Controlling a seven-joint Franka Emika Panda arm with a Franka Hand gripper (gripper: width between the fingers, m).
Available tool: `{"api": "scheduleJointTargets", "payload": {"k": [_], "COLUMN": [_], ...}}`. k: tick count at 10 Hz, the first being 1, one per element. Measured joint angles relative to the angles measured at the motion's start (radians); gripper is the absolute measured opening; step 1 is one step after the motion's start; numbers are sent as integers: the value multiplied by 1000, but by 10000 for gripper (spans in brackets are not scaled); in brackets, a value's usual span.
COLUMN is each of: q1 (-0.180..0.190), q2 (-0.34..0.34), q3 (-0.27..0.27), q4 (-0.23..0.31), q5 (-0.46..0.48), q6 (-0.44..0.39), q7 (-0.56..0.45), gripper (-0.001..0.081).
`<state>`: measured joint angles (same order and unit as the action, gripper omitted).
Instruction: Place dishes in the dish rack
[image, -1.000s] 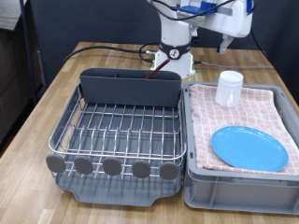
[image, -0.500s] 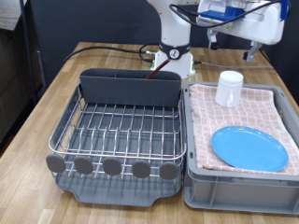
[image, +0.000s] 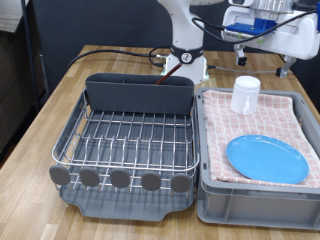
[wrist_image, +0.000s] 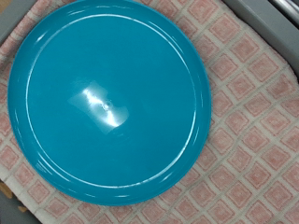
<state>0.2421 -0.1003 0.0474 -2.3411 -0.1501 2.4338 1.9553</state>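
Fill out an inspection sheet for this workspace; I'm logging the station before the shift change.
Surface: wooden table, bare around the bins.
Job's things: silver wire dish rack holds no plates or cups; round light-blue plate flat on the pink checked towel; small white cup upside down on it beyond the plate. Brown wooden utensil's handle sticks out of the rack's grey caddy.
Clutter: nothing seen.
Grippers: gripper above the grey bin at the exterior view's right; fingers absent from the wrist view.
Cables: dark cables on the table near the robot base.
Surroundings: nothing notable.
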Motion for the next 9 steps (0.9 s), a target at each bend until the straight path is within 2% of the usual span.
{"api": "scheduleJointTargets", "payload": {"k": [2,5,7,9], "q1": [0,0,0,0], "q2": [29,72,95,95], "q3": [-9,-18,-18,-17], "q4": [-33,-123,-155,-153], "q5": [50,262,365,381], "q6": [123,367,442,433], "q7": [-59,-287,-387,-400], "gripper": [802,802,802,802]}}
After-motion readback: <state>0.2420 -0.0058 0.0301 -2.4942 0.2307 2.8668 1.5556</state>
